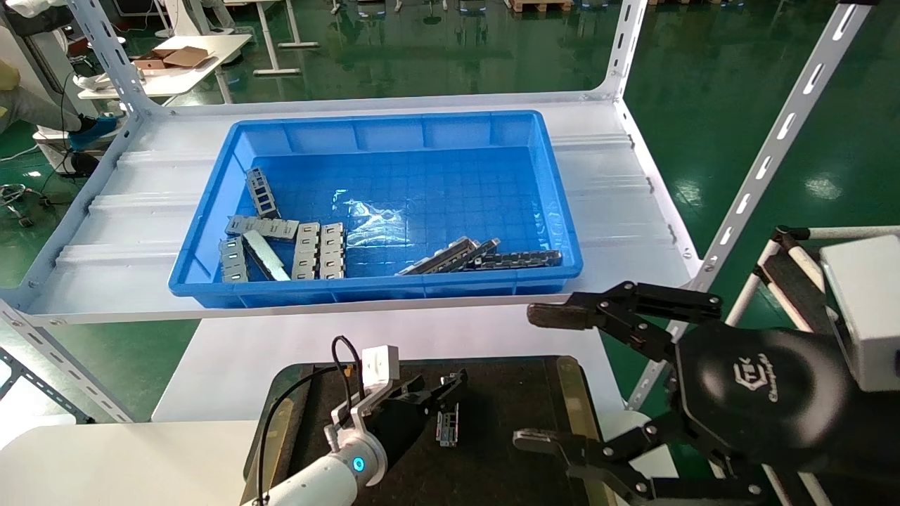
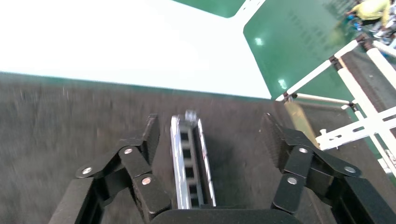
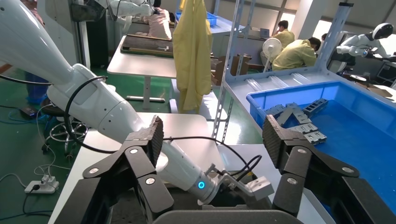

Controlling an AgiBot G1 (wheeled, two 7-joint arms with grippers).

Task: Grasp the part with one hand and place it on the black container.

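While lying flat on the big flat black felt-like container (image 1: 492, 400), looks like a slim silver-grey metal bar (image 2: 191, 163) with a row of small rectangular windows, sat between the spread fingers (image 2: 150, 135) of the left black link-fingered tool (image 1: 450, 400), touching neither. Only clear from the left wrist view; from the head view, just a small sliver. Right black tool (image 1: 545, 379) hanging released off to the right, near the deep blue plastic bin (image 1: 380, 204) of grey plates.

Silver-grey part (image 2: 192, 163) with dark windows, black felt container (image 1: 506, 414), blue grid-floored bin (image 1: 548, 183)
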